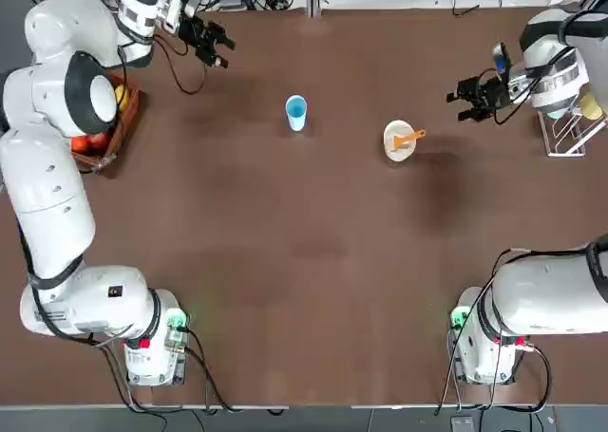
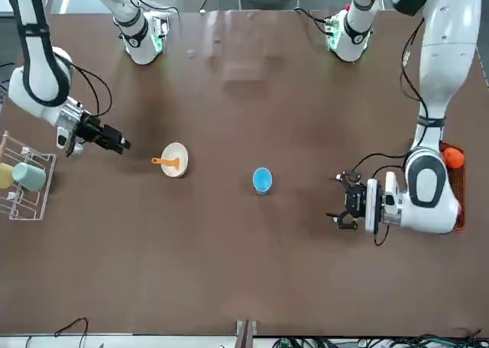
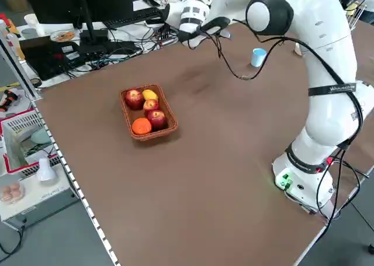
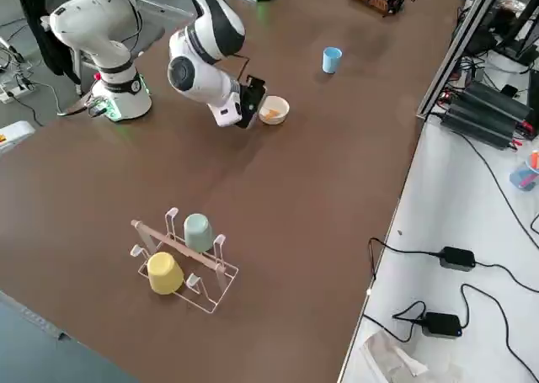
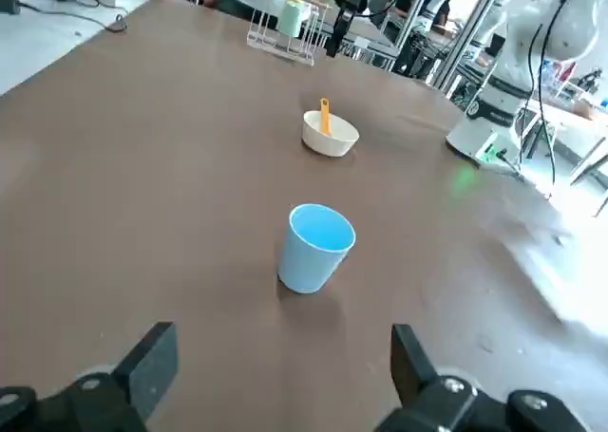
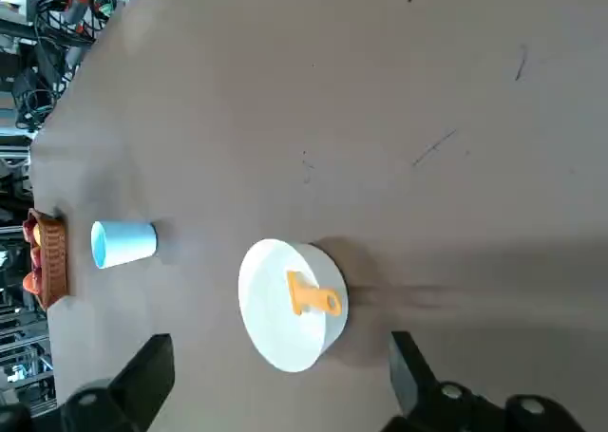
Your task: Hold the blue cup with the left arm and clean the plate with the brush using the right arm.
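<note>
Grippers left (image 5: 285, 380) and right (image 6: 285, 385) stood open and empty near the desk's (image 1: 285, 309) left and right edges. Blue cup (image 1: 296, 112) stood ungripped toward the far edge; brush (image 1: 409, 140) lay in the plate (image 1: 392, 151). Holding and cleaning remained outstanding.

The table (image 1: 313, 261) is an even brown, with a few thin dark marks scratched on it. The blue cup (image 5: 313, 252) is plain light blue outside and brighter blue within. The plate (image 6: 275, 309) is unpatterned cream-white, and the brush (image 6: 312, 295) on it is solid orange. Both arms are white with dark grey joints; each end effector is black. The basket (image 3: 169, 125) is reddish brown, its fruit (image 3: 150, 105) red, orange and yellow. The rack (image 4: 223, 286) is white with pale pink bars, its cups (image 4: 199, 231) grey-green and yellow.
</note>
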